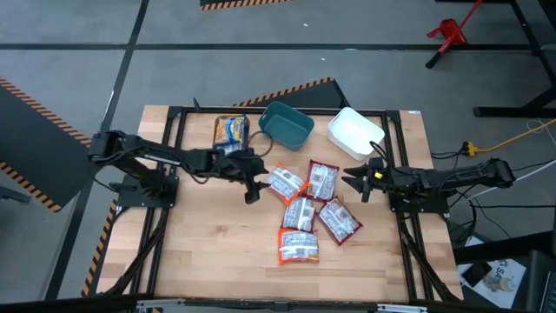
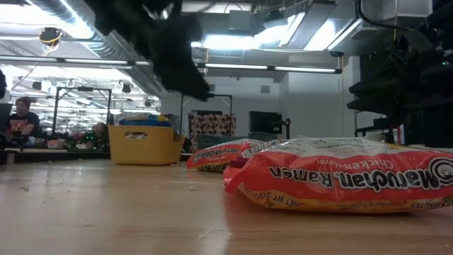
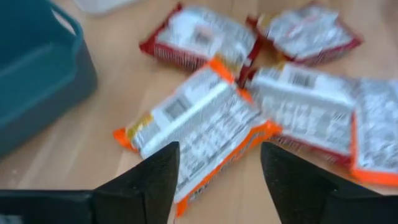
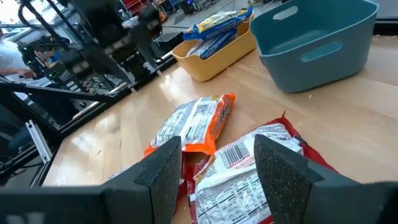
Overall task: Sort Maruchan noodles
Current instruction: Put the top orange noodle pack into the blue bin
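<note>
Several Maruchan noodle packets lie flat in a loose cluster on the wooden table: an orange-and-white one [image 1: 285, 183] [image 3: 199, 130] nearest my left gripper, dark red-and-white ones [image 1: 322, 180] [image 1: 339, 220], and another orange one [image 1: 298, 246] [image 2: 340, 180] toward the near edge. Blue-and-yellow packets [image 1: 231, 129] [image 4: 221, 25] lie in the yellow bin [image 1: 221, 137]. My left gripper [image 1: 253, 188] [image 3: 217, 180] hangs open just left of the cluster, above the orange packet's near end and touching nothing. My right gripper [image 1: 360, 181] [image 4: 217, 168] waits open at the cluster's right.
Along the far side stand the yellow bin [image 4: 208, 62], a teal bin [image 1: 287, 124] [image 4: 317, 37] and a white bin [image 1: 355, 132]. A black frame [image 1: 174, 117] borders the table. People sit in the room beyond [image 2: 21, 117].
</note>
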Controlling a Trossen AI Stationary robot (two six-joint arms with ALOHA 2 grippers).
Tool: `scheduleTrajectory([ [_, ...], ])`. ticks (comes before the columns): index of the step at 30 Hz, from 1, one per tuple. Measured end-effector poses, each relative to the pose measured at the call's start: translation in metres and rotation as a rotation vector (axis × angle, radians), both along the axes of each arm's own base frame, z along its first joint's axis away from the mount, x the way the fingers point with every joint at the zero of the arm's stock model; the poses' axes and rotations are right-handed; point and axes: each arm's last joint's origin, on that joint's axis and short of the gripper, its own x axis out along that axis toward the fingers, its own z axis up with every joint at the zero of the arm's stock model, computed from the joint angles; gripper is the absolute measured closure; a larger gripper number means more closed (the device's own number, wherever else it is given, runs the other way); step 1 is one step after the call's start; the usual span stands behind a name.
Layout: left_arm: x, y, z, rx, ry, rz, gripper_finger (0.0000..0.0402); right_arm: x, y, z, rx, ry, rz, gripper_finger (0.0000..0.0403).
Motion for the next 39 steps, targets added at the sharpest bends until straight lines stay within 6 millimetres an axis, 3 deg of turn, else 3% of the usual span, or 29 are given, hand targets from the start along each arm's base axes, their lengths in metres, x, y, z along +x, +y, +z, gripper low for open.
scheduleTrajectory([
  [11, 0.017, -0.001, -0.042, 0.013, 0.117, 0.004, 0.0102, 0.0, 0.0, 0.0, -0.001, 0.0, 0.001, 0.0212],
  [25, 0.028, -0.001, -0.079, 0.103, 0.197, 0.057, 0.0098, 0.0, 0.001, 0.0, 0.008, 0.004, 0.039, 0.0212],
  [30, 0.03, -0.001, -0.081, 0.125, 0.182, 0.08, 0.0119, 0.0, 0.001, 0.0, 0.008, 0.004, 0.039, 0.0212],
  [39, 0.033, 0.002, -0.093, 0.103, 0.202, 0.08, 0.0211, 0.0, 0.001, 0.0, 0.008, 0.004, 0.039, 0.0212],
])
